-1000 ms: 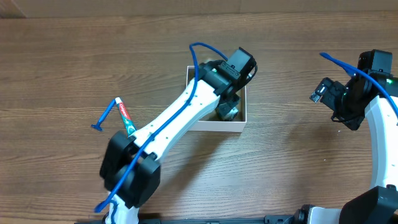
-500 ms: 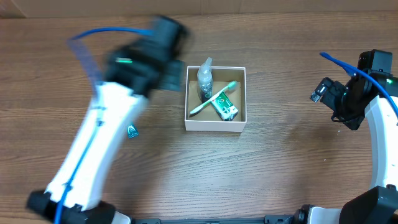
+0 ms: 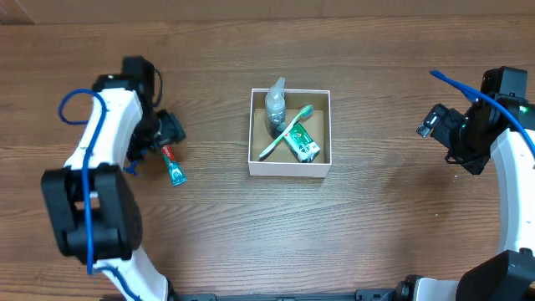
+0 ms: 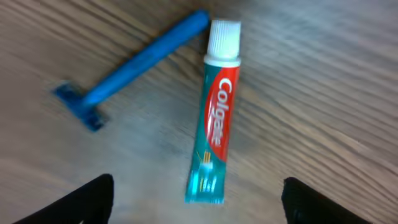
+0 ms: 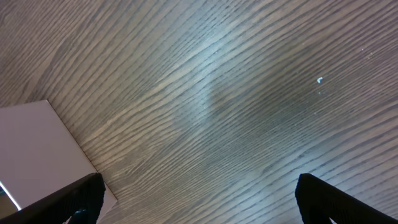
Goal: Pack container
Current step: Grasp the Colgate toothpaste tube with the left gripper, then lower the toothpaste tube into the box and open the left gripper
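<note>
Three items lie inside the container, which sits on the wooden table between the two arms. A clear pump bottle rests in its upper-left corner as the overhead view shows it. A green toothbrush runs diagonally across the middle, and a green packet lies beside the brush toward the right wall. Well left of the container, a Colgate toothpaste tube lies flat on the wood. A blue razor lies farther from the container, its handle end close by the tube's cap. The left gripper hovers over the tube, jaws spread wide and empty. The right gripper hangs well right of the container, fingers parted, holding nothing.
</note>
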